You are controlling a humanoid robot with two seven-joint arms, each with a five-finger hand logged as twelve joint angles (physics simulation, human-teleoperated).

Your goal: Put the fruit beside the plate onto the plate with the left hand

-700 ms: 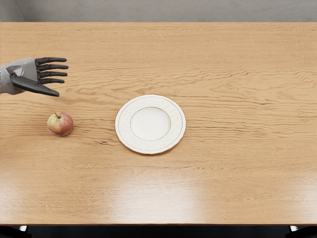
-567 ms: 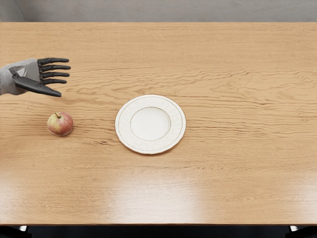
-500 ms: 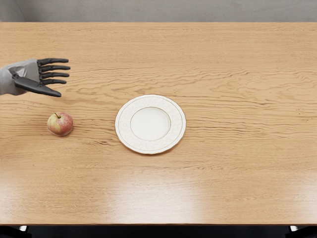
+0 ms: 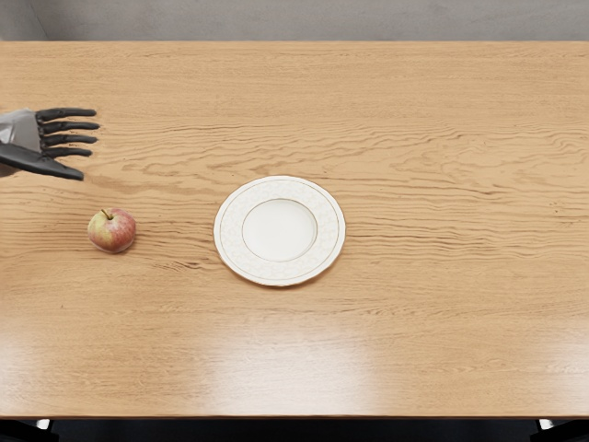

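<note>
Left hand (image 4: 41,140) at the left edge, fingers spread, grasping nothing. Apple (image 4: 112,230) resting on the wooden table (image 4: 442,138), below the hand, apart from it. White plate (image 4: 280,230) holding nothing, right of the apple.

Left hand (image 4: 41,140), fingers spread, hovers at 11 o'clock of the apple (image 4: 112,230), well apart, with bare counter (image 4: 442,350) between them. Apple at 9 o'clock of the plate (image 4: 280,230), a strip of bare wood between. Plate's low rim stands on that line; its well lies bare.
</note>
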